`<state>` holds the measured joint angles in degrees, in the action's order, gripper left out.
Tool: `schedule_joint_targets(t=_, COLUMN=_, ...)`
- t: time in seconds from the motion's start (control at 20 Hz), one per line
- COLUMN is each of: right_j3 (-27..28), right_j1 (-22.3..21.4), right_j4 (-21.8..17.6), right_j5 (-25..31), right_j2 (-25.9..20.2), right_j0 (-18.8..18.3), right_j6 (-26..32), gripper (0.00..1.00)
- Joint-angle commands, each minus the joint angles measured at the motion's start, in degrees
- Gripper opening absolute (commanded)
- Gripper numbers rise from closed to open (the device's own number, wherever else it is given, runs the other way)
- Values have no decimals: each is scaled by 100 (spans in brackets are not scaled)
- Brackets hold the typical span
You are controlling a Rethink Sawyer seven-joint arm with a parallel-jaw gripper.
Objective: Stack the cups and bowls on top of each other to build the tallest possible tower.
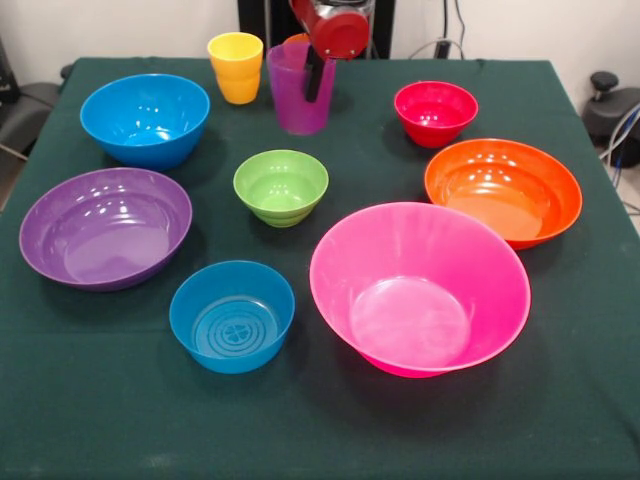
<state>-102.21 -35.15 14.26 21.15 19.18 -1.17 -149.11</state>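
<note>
At table's far edge, tool (316,78) dips into purple cup (299,92); grip unclear; no writing legible.

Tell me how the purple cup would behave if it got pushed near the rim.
The purple cup looks tall and narrow, so it would probably tip rather than slide. Its glossy plastic likely makes it light and slippery. On its side it could roll.
</note>
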Motion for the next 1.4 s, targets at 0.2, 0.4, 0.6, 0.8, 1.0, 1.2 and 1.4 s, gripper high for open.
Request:
schedule_joint_targets(t=0.2, right_j3=705, right_j1=355, right_j4=15, right_j5=670, right_j2=-316, right_j0=-24, right_j6=-423, gripper=0)
schedule_joint_targets(t=0.4, right_j3=923, right_j1=563, right_j4=60, right_j5=655, right_j2=-244, right_j0=50, right_j6=-561, gripper=0)
schedule_joint_targets(t=0.6, right_j3=1084, right_j1=764, right_j4=97, right_j5=608, right_j2=-190, right_j0=121, right_j6=-658, gripper=0)
schedule_joint_targets(t=0.8, right_j3=1200, right_j1=910, right_j4=128, right_j5=543, right_j2=-192, right_j0=109, right_j6=-665, gripper=0)
schedule_joint_targets(t=1.0, right_j3=1357, right_j1=1011, right_j4=103, right_j5=642, right_j2=-180, right_j0=44, right_j6=-590, gripper=0)
schedule_joint_targets(t=1.2, right_j3=1429, right_j1=1098, right_j4=141, right_j5=688, right_j2=-134, right_j0=104, right_j6=-673, gripper=0)
schedule_joint_targets(t=1.4, right_j3=1511, right_j1=1198, right_j4=160, right_j5=662, right_j2=-96, right_j0=138, right_j6=-699, gripper=0)
